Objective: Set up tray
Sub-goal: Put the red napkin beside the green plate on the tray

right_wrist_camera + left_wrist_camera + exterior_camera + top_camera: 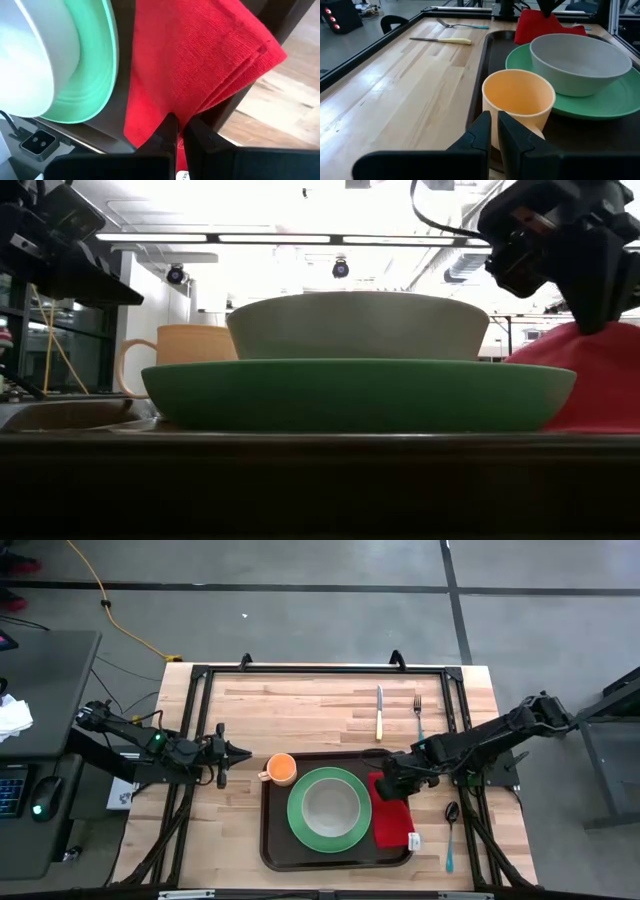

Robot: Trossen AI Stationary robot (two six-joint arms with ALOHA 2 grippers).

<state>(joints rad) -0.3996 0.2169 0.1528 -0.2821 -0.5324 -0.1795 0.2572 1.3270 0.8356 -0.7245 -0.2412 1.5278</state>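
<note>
On the pale butcher-block wooden table point(300, 705), toward its near edge and a little right of centre, sits the large dark brown rectangular plastic tray point(272, 840) with its rounded corners and raised rim. A round green plate point(300, 830) fills the tray's middle, carrying a pale grey bowl point(331, 807), and a folded red cloth napkin point(392, 825) lies along the tray's right side, its edge close to the rim. An orange plastic cup point(282, 769) with a handle stands at the tray's far left corner, right at the rim. The left gripper point(238, 752) hovers just beside that cup, its two dark fingers point(512, 137) nearly together with only a narrow slit between them and nothing in them. The right gripper point(388, 778) is down over the napkin's far end, its fingers point(200, 131) pinched closed on the red fabric, which rises in a peak there. Beyond the tray, the far half of the table is mostly bare wood, with a yellow-handled table knife point(379, 712) and a teal-handled fork point(418, 715) lying side by side, their handle ends close to the tray's far rim. A teal-handled spoon point(450, 835) lies on the narrow strip of wood between the tray's right rim and the table's right edge. A black metal frame point(320, 668) borders the tabletop.
</note>
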